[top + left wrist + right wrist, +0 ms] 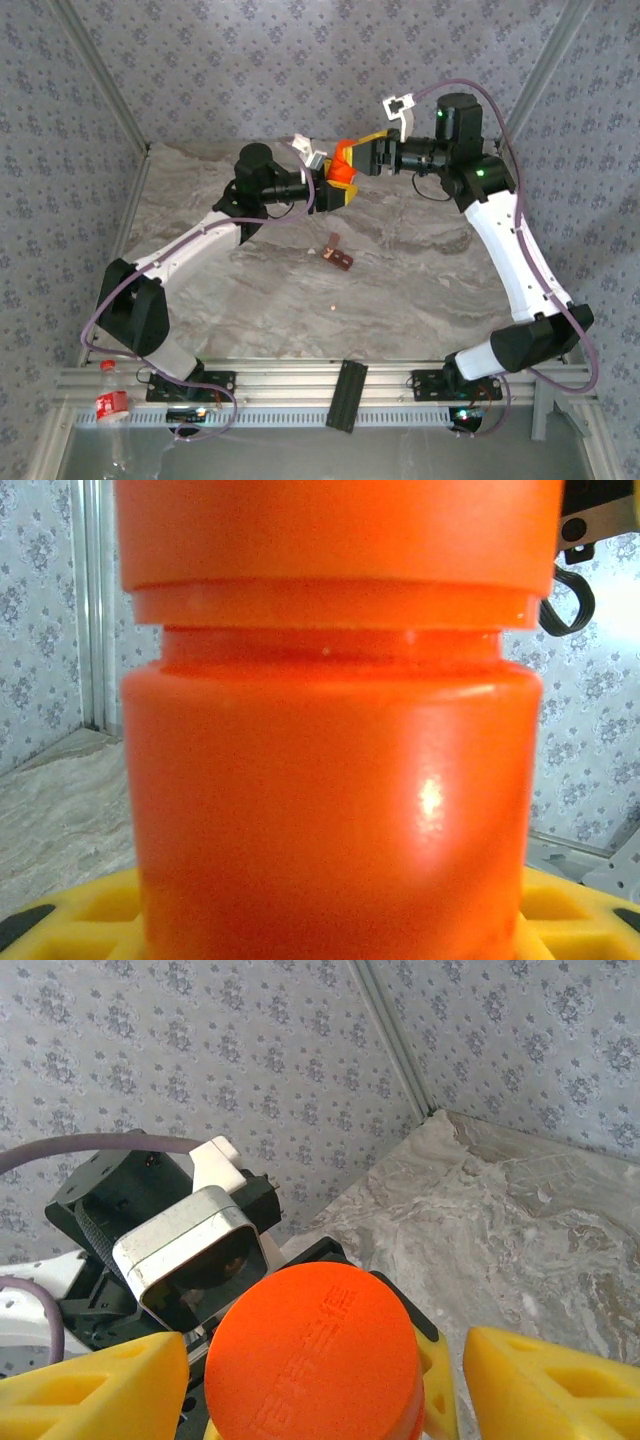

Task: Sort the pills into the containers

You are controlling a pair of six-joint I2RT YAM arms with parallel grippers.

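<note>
Left claw (338, 190): clamping orange plastic bottle (330, 810), steadying it for uncapping.
Right claw (360, 152): gaping around round orange cap (315, 1360), not gripping.
Reddish-brown compartment strip (337, 257): lying on marbled worktop (430, 275), tiny pale pill (333, 308) nearby.

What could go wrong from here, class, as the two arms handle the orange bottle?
1. The right gripper has its yellow fingers either side of the cap with uneven gaps. If they close off-centre, they might slip or twist the orange bottle in the left gripper.
2. The bottle is held well behind the containers. Uncapped there, its contents could spill onto the table.
</note>
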